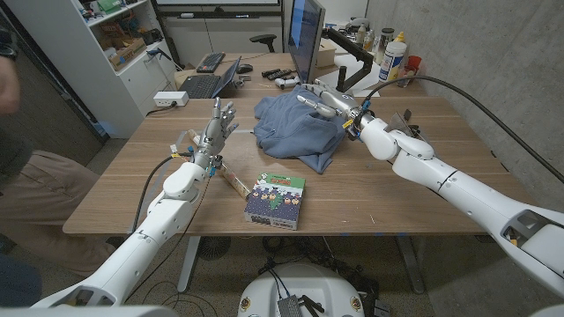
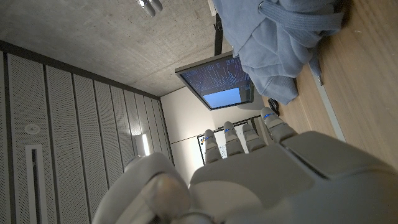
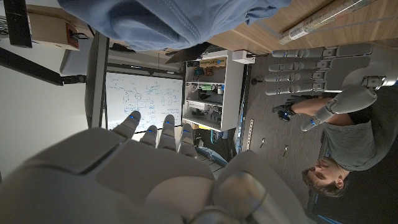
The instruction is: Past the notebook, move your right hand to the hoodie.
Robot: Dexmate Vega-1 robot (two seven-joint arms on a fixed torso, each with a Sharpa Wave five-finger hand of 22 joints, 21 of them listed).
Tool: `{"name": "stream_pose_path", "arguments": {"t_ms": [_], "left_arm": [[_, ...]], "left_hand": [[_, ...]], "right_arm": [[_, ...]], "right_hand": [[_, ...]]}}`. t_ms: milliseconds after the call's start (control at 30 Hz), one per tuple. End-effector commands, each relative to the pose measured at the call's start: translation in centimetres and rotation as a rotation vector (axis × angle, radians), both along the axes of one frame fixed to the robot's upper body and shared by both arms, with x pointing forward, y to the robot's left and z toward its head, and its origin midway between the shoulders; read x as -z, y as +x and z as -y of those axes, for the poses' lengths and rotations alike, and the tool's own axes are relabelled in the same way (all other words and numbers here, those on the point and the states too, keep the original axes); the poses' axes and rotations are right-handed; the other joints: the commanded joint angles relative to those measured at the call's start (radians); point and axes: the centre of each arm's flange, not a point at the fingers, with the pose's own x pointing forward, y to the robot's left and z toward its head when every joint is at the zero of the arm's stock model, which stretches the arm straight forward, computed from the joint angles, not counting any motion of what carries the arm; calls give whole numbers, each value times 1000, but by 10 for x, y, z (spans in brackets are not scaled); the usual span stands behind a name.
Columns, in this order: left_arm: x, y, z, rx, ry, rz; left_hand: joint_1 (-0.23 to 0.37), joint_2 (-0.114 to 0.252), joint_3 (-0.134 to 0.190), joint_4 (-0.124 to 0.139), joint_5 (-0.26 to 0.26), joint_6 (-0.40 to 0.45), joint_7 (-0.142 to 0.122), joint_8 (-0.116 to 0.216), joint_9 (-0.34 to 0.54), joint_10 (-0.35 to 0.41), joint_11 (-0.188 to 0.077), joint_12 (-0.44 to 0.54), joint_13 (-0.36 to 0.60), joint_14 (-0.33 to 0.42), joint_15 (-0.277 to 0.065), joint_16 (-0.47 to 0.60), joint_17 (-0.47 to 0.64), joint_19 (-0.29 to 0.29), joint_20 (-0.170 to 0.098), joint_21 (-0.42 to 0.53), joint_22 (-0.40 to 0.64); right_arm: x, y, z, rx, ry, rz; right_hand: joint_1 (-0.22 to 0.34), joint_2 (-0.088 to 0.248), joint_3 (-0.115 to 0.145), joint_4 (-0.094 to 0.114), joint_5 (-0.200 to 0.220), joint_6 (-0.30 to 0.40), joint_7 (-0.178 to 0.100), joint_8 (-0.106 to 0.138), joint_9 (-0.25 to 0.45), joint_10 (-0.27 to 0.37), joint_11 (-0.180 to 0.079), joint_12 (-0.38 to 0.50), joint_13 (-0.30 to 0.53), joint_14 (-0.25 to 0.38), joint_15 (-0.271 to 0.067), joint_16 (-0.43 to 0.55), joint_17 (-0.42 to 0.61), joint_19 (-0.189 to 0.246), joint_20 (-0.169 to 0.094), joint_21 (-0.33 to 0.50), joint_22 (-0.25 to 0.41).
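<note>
Nearest on the wooden worktop (image 1: 370,198) lies a small rectangular notebook with a green and dark pixel-art cover (image 1: 276,202), flat, close to the near edge at the middle. Just left of it the robot's left hand (image 1: 215,130) stands upright over the worktop, fingers (image 1: 226,113) spread and released, grasping nothing; a clear plastic tube with a tan end (image 1: 231,180) lies on the worktop beside its wrist. Farther back, right of centre, a crumpled blue-grey fabric hoodie (image 1: 295,130) sits heaped on the worktop, slightly apart from the notebook. The right hand (image 1: 328,104) has its fingers over the hoodie's far right part, extended and apart rather than clenched; whether they press the cloth cannot be told. Behind the hoodie stands a dark monitor with a blue screen (image 1: 306,33). A seated person (image 1: 26,176) shows at the left edge.
</note>
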Motion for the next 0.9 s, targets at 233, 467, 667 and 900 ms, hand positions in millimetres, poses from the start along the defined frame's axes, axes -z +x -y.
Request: {"name": "stream_pose_path", "arguments": {"t_ms": [233, 467, 667, 900], "left_arm": [[3, -2, -3, -15, -7, 7], [5, -2, -5, -19, -10, 3], [4, -2, -4, -17, -11, 4], [5, -2, -3, -21, -7, -4]], "left_hand": [[7, 2, -6, 1, -3, -4, -5, -3, 3, 15, -4, 6, 5, -4, 5, 4, 2, 2, 0, 5, 5], [8, 2, -6, 1, -3, 0, -4, -1, 3, 15, -4, 5, 5, -4, 6, 4, 2, 2, -1, 5, 5], [9, 2, -6, 1, -3, 0, -5, -1, 3, 15, -3, 5, 5, -3, 6, 4, 2, 2, -1, 4, 5], [9, 2, -6, 1, -3, 0, -5, -1, 3, 16, -5, 5, 5, -3, 6, 4, 2, 2, -1, 4, 5]], "right_arm": [[-6, 4, -8, 10, -14, 5], [-8, 9, -11, 16, -21, 1], [-9, 11, -12, 19, -29, 0], [-10, 13, -14, 22, -39, -4]], "right_hand": [[3, 18, 4, 3, 2, -6, 1, -3, 3, -14, 3, -5, 3, -10, 3, 2, 5, -7, 4, 6, 5], [3, 19, 4, 4, 2, -6, 1, -2, 3, -19, 2, -6, 3, -11, 4, 3, 5, -8, 4, 6, 5], [2, 19, 5, 4, 2, -5, 1, -1, 3, -21, 1, -6, 3, -12, 4, 3, 6, -9, 4, 6, 5], [2, 19, 5, 4, 2, -5, 1, 0, 3, -24, 1, -7, 3, -12, 4, 3, 6, -10, 5, 6, 5]]}}
